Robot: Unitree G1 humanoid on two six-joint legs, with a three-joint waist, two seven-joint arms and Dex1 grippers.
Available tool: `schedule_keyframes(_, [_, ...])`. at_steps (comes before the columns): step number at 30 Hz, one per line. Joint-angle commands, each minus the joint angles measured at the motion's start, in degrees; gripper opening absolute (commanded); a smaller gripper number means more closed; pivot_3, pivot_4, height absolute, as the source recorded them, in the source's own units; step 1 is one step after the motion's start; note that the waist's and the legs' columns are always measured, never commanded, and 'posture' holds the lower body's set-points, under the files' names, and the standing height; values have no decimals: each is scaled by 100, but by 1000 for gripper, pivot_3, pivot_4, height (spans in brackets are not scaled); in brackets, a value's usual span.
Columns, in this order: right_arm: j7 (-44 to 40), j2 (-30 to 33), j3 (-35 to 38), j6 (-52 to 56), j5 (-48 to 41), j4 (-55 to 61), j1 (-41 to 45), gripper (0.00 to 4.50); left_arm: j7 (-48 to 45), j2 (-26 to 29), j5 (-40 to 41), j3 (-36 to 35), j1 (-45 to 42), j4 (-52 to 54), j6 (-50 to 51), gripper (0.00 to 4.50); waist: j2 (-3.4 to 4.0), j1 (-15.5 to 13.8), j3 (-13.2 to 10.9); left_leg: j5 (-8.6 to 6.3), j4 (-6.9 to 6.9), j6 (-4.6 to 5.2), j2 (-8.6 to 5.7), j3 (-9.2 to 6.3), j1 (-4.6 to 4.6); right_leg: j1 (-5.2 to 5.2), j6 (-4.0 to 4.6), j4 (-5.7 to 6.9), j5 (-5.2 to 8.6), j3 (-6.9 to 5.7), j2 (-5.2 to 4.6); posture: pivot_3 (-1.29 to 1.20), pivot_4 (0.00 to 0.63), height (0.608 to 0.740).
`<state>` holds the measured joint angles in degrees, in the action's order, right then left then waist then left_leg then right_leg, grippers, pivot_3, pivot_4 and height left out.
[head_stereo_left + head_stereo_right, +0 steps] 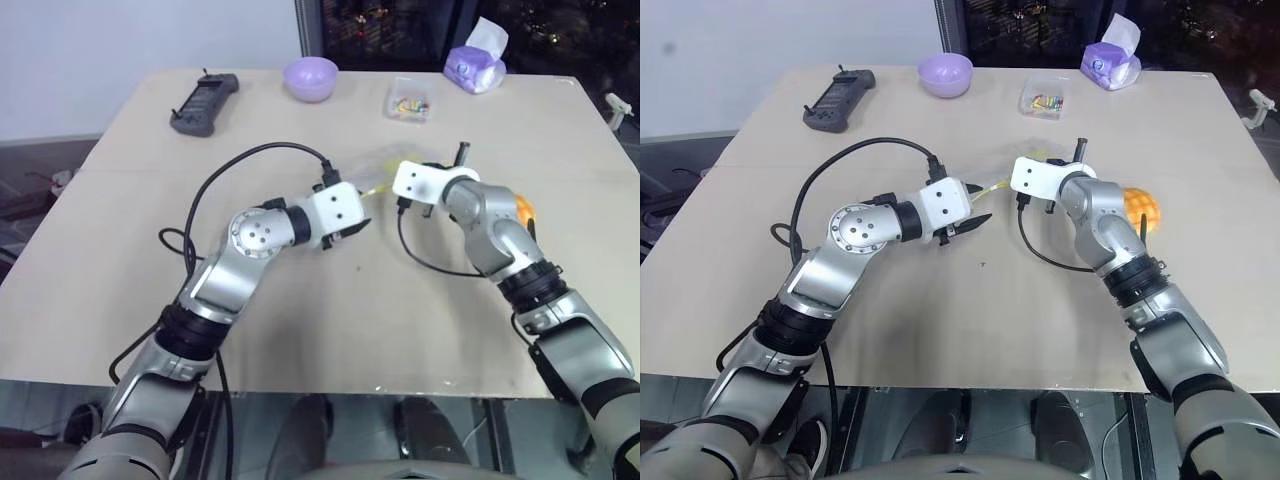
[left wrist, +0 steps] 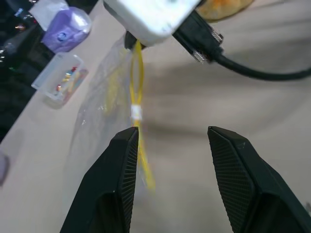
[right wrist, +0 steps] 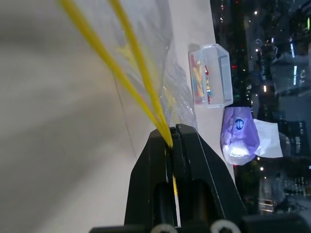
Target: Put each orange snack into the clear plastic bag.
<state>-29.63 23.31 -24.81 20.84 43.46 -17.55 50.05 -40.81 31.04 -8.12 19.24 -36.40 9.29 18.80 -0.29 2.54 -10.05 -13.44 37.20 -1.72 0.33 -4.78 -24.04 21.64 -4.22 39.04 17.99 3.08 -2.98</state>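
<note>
The clear bag (image 3: 146, 63) is pinched by its yellow strip in the clenched right tool (image 3: 172, 138), mid-counter. The released left tool (image 2: 170, 160) should be closed on the opposite lip. The orange snack (image 1: 1140, 208) lies right.

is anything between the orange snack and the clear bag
Yes: the right arm lies between the orange snack and the clear plastic bag, whose yellow zip edge the right hand pinches.

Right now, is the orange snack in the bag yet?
Not yet. The orange snack lies on the table, outside. The right gripper pinches the clear plastic bag by its yellow zip edge; the left gripper is open beside it. Opening and filling remain.
</note>
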Motion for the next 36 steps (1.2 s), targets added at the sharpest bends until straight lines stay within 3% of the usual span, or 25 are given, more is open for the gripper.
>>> schedule_keyframes(1, [52, -5, -5, 13, 60, 159, 30, 0, 175, -30, -177, -143, -39, 102, 48, 2413, 0, 3, 0, 0, 0, 0, 0, 1, 0, 0, 0, 1, 0, 0, 0, 0, 150, 740])
schedule_keyframes(25, [-33, -75, -132, 124, 89, 386, -6, 0, 267, -456, -282, -219, -57, -581, -321, 2413, 0, 0, 0, 0, 3, 0, 0, 0, 1, 0, 0, 5, 0, 0, -1, 0, 150, 740])
schedule_keyframes(26, [-33, -77, -132, 126, 90, 386, -1, 0, 261, -455, -274, -222, -51, -587, -330, 1884, 0, 0, 0, 0, 3, 0, 0, 0, 1, 0, 0, 5, 0, 0, -1, 0, 150, 740])
schedule_keyframes(28, [-42, -81, -131, 137, 93, 414, -1, 0, 298, -456, -295, -231, -52, -613, -329, 1387, 0, 0, 0, 0, 4, 0, 0, 0, 1, 0, 0, 6, 0, 0, -1, 0, 150, 740])
schedule_keyframes(31, [-48, -85, -126, 147, 92, 435, -8, 0, 355, -431, -376, -213, -81, -707, -390, 47, 0, 0, 0, 0, 4, 0, 0, 0, 1, 0, 0, 6, 0, 0, -1, 0, 150, 740])
schedule_keyframes(36, [-65, -79, -115, 167, 96, 490, -45, 0, 393, -432, -425, -211, -121, -838, -495, 47, 0, 0, 0, 0, 5, 0, 0, 0, 2, 1, 0, 9, 0, 0, -1, 0, 150, 740])
